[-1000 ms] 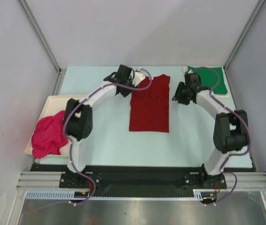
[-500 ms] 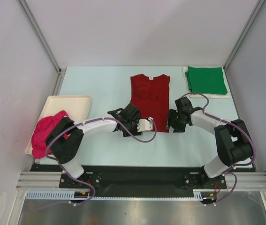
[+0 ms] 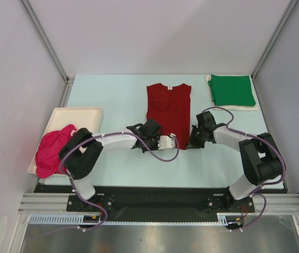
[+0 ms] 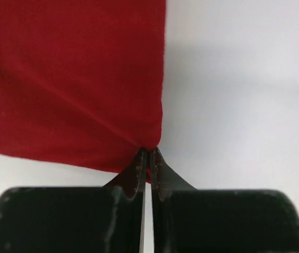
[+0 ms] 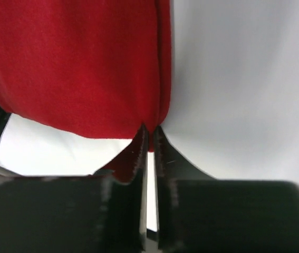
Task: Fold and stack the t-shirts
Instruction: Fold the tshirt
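The dark red t-shirt (image 3: 169,108) lies flat mid-table, collar at the far end. My left gripper (image 3: 152,129) is shut on its near left hem corner; in the left wrist view the fingertips (image 4: 148,154) pinch the red cloth (image 4: 70,79). My right gripper (image 3: 192,137) is shut on the near right hem corner; in the right wrist view the tips (image 5: 149,130) pinch the red cloth (image 5: 70,63). The green t-shirt (image 3: 232,90) lies folded at the far right. The bright pink t-shirt (image 3: 54,150) lies crumpled in the tray.
The shallow cream tray (image 3: 80,113) stands at the left table edge. Grey walls and metal posts close in the table on the left, right and back. Purple cables loop beside both wrists.
Both arms swung from the shirt's collar end to its near hem and closed on the two corners. The hem still sits in about the same place.
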`<action>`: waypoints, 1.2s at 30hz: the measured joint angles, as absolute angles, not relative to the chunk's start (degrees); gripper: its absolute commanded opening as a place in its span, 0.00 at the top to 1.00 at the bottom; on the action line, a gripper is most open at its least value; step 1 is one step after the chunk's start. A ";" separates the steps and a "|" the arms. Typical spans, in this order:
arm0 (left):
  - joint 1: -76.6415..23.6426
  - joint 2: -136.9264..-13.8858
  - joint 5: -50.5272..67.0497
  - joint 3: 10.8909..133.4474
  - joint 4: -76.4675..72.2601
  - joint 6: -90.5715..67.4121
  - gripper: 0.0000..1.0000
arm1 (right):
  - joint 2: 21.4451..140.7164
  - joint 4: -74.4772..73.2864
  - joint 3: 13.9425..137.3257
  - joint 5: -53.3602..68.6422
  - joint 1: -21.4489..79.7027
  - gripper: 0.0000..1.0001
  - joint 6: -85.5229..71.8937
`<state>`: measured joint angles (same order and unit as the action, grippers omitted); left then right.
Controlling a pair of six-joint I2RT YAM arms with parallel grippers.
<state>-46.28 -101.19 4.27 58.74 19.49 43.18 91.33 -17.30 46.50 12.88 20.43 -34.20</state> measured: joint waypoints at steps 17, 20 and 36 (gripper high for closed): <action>-47.90 -80.20 8.12 51.77 32.08 40.27 1.00 | 66.22 -29.10 39.62 15.38 25.85 1.00 -36.36; -49.39 -70.91 10.98 51.59 39.18 39.97 1.00 | 57.36 -36.03 39.44 15.92 29.52 1.00 -38.15; -35.09 -85.84 14.17 73.84 45.36 36.40 1.00 | 75.77 -41.45 58.92 18.44 16.23 1.00 -31.66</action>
<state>-35.09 -85.84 14.17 73.84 45.36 36.40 75.77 -41.45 58.92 18.44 16.23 -31.66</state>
